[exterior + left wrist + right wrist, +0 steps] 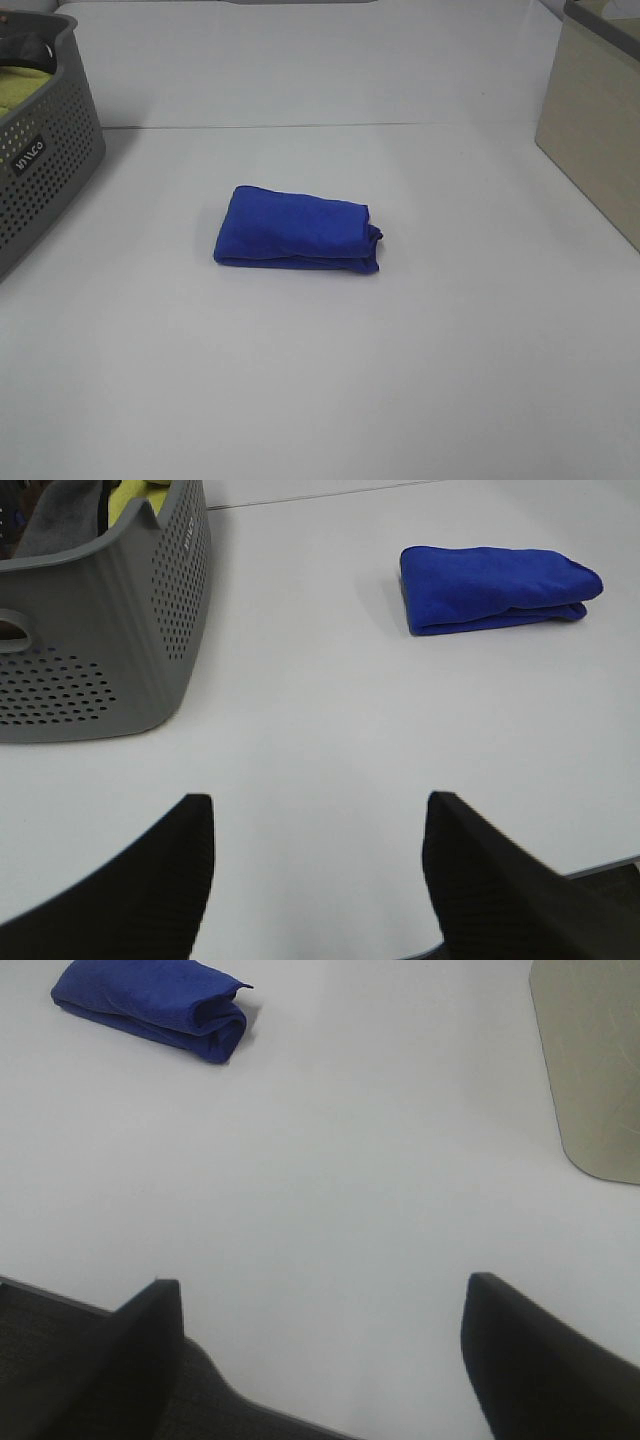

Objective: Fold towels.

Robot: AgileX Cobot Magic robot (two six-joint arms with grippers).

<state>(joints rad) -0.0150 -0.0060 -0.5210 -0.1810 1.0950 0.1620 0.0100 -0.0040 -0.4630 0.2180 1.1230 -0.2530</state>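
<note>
One blue towel (296, 229) lies folded into a compact bundle mid-table (320, 380), layered edges showing at one end (folding looks complete). Left gripper (315, 880) and right gripper (320, 1360) hang with jaws spread, empty, well apart from it, likely parked clear. The grey basket (45, 170) holding yellow-green cloth (22, 92) stands apart on the left.

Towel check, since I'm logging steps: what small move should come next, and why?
Probably none on the towel: it already lies folded into a compact bundle on the table, and both end effectors are open, empty, apart from it. Keep them back.
</note>
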